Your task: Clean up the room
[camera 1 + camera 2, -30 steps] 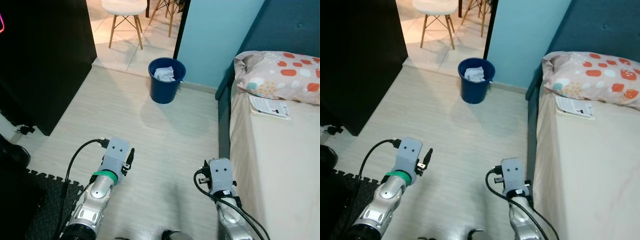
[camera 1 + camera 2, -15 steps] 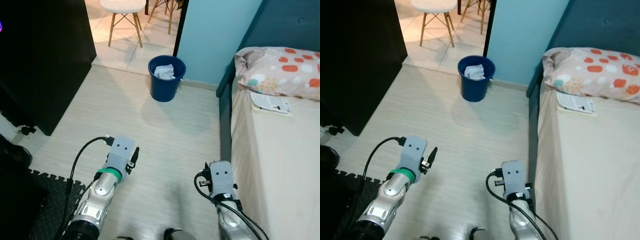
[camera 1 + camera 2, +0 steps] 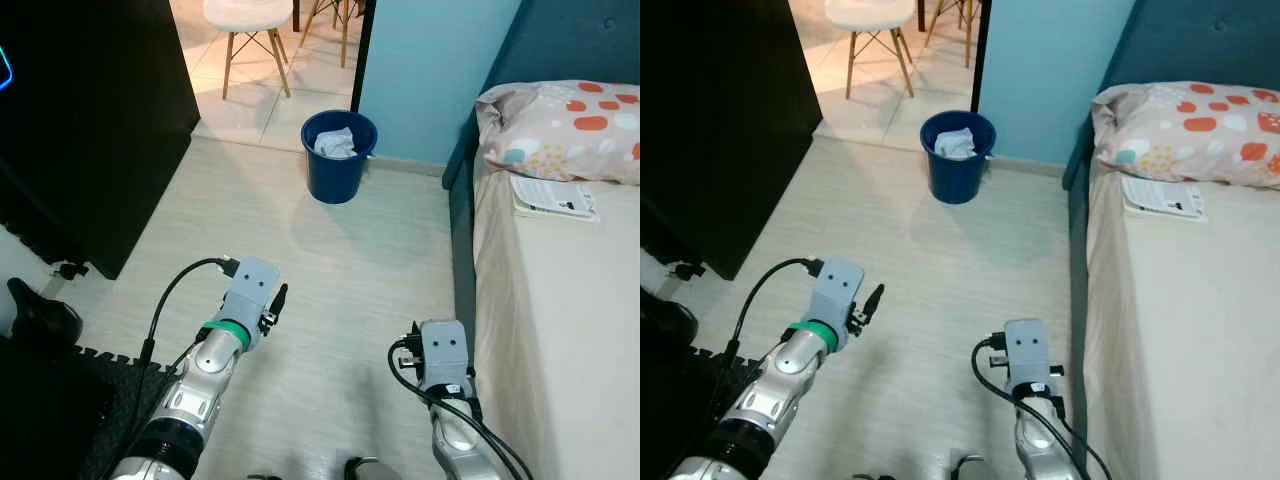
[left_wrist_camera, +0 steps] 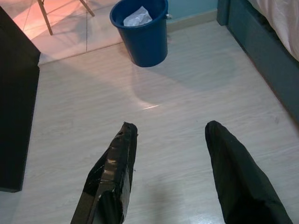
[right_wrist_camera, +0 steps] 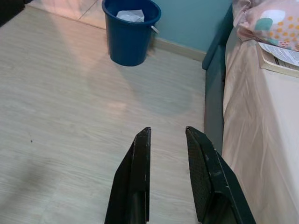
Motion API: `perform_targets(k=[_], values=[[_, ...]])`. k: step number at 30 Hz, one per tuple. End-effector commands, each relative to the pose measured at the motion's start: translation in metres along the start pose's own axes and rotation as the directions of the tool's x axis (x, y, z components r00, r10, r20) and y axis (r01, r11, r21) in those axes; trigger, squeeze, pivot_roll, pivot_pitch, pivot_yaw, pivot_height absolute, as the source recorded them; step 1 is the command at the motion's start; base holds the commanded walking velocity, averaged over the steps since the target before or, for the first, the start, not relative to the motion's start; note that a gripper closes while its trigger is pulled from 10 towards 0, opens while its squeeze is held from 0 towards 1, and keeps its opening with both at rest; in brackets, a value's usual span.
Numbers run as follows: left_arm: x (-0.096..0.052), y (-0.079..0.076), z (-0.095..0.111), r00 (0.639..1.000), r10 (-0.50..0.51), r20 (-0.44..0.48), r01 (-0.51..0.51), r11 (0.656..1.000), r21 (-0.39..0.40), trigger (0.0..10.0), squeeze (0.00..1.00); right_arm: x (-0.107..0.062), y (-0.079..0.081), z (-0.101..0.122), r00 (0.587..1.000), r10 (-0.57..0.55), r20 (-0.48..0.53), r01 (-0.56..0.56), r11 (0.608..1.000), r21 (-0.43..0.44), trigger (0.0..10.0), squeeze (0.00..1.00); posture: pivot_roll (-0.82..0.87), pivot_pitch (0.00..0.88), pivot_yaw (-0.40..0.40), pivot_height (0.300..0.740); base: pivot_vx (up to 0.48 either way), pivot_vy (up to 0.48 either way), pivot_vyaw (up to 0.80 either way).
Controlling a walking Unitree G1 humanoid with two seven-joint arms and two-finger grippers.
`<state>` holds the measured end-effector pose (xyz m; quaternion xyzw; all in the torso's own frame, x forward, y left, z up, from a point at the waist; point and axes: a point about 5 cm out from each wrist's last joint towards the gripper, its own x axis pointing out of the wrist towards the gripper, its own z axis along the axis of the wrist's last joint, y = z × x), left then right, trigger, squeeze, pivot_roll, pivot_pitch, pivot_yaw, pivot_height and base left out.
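A blue bin [image 3: 339, 165] with crumpled white paper [image 3: 336, 143] inside stands on the pale wood floor by the light blue wall. A thin booklet [image 3: 553, 197] lies on the bed beside a spotted pillow [image 3: 560, 128]. My left gripper [image 4: 170, 126] hovers high over the floor well short of the bin [image 4: 142, 32], open with nothing between its fingers. My right gripper [image 5: 167, 130] is held near the bed's side, fingers a little apart and empty, pointing toward the bin [image 5: 131, 32].
The bed [image 3: 560, 330] with its dark blue frame runs along the right. A black cabinet [image 3: 90, 120] stands at the left, a dark foam mat [image 3: 60, 420] below it. A white chair [image 3: 245, 25] stands beyond the doorway. Bare floor lies between me and the bin.
The whole view has shifted slightly as the camera moved. My left arm has reached a bit further forward and to the right. Both grippers hold the same empty state.
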<state>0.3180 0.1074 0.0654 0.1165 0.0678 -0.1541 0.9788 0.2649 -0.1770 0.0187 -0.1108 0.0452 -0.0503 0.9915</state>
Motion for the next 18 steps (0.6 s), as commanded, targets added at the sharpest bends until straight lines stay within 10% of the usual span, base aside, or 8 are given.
perform_targets(k=[1, 18], values=[[-0.002, -0.002, -0.009, 0.999, -0.012, -0.038, 0.012, 1.0, 0.008, 10.0, 0.0, -0.004, 0.002, -0.007, 0.999, -0.003, -0.034, 0.004, 1.0, 0.009, 10.0, 0.0, -0.16, 0.088, 0.103, 0.74, 0.0, 0.0, 0.0], [-0.001, -0.016, -0.015, 0.999, -0.015, -0.052, 0.013, 1.0, -0.023, 10.0, 0.0, 0.002, -0.01, -0.001, 1.0, 0.0, -0.007, 0.0, 1.0, -0.029, 10.0, 0.0, -0.19, 0.081, 0.061, 0.74, 0.0, 0.0, 0.0]])
